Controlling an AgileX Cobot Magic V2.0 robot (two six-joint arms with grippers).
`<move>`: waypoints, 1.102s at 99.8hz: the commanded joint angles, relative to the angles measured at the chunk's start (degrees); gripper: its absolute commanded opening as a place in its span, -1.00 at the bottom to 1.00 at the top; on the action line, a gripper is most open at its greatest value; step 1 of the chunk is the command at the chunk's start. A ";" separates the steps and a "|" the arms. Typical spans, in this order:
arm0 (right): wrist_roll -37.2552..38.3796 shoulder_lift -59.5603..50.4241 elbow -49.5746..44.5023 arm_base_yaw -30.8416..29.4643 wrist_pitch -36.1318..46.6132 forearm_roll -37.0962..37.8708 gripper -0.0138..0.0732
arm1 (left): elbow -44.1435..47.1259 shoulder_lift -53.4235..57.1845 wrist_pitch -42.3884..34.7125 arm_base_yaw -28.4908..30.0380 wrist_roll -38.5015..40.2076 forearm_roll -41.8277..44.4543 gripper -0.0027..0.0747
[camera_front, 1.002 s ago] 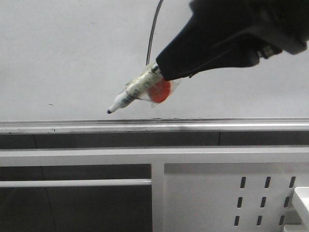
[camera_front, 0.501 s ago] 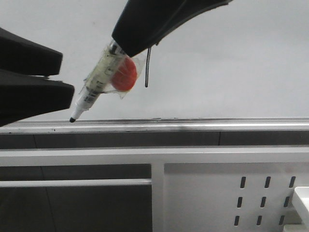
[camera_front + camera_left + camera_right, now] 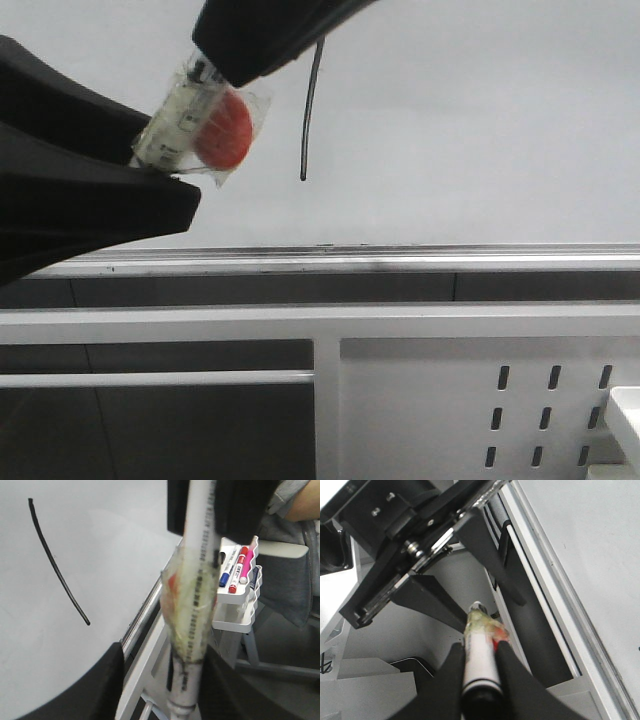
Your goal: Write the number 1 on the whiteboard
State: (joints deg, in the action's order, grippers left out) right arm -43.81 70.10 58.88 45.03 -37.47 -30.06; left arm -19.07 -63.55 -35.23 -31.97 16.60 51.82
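Fingers [image 3: 497, 675] of the right gripper [image 3: 235, 60] are pinched on a white marker [image 3: 172, 122] wrapped in clear tape with a red disc, angled down between the spread fingers of the left gripper [image 3: 150, 180]. On the glossy pale whiteboard [image 3: 480, 120], the number 1 [image 3: 310, 115] is seen as a thin, slightly curved black stroke. Coloured markers [image 3: 236, 570] are held in a white wavy-edged tray [image 3: 235, 622] beside the board's metal edge
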 commanded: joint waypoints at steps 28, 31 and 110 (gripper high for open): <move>-0.12 -1.05 2.04 0.08 2.80 -1.37 -0.86 | -1.75 0.48 -7.51 -0.54 0.78 -2.14 -0.98; -0.12 -1.05 2.04 0.08 2.80 -1.47 -0.86 | -1.75 0.48 -7.51 -0.54 0.78 -2.22 -0.98; 2.73 -10.85 -3.52 -2.39 5.04 0.00 -0.84 | 14.78 -5.15 -27.79 -0.43 -1.09 -46.12 -0.98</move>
State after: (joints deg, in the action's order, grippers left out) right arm -41.30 62.32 56.01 43.33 -36.33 -29.61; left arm -3.78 -66.45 -53.11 -32.00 16.41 10.06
